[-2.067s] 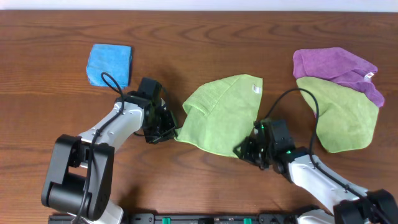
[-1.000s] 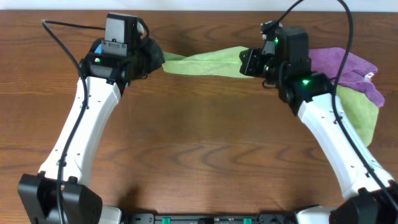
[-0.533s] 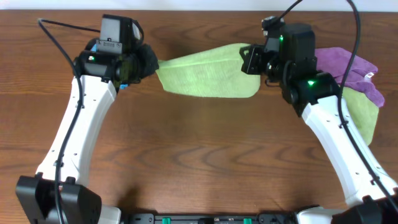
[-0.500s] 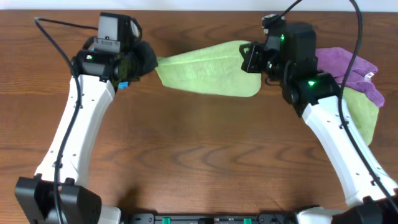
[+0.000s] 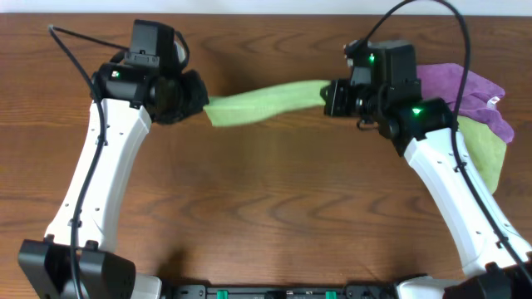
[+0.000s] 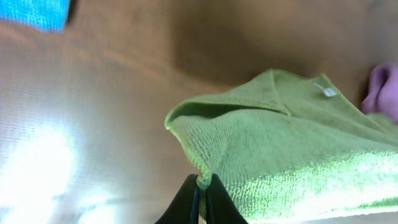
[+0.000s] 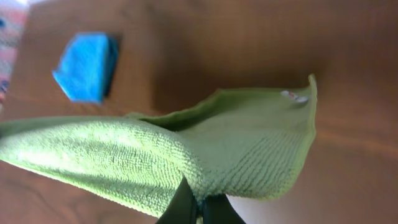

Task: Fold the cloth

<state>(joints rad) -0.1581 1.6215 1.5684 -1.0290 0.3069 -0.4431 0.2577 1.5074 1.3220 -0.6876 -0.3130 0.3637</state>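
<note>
The lime-green cloth (image 5: 262, 101) hangs stretched in the air between my two grippers over the far half of the table. My left gripper (image 5: 202, 104) is shut on its left corner, and in the left wrist view the cloth (image 6: 292, 149) is pinched between the black fingertips of that gripper (image 6: 202, 186). My right gripper (image 5: 330, 95) is shut on the right corner; the cloth (image 7: 205, 146) drapes over this gripper (image 7: 200, 208) in the right wrist view. A small white tag (image 7: 293, 96) shows at the cloth's far corner.
A second lime-green cloth (image 5: 486, 154) lies at the right edge, partly under a purple cloth (image 5: 465, 87). A small blue folded cloth (image 7: 87, 65) lies at the far left, hidden by my left arm in the overhead view. Brown wooden table (image 5: 266, 216) all around.
Both grippers have lifted and moved toward the far side with the cloth held between them. The cloth, which showed as a broad panel, now shows as a narrow stretched band.
</note>
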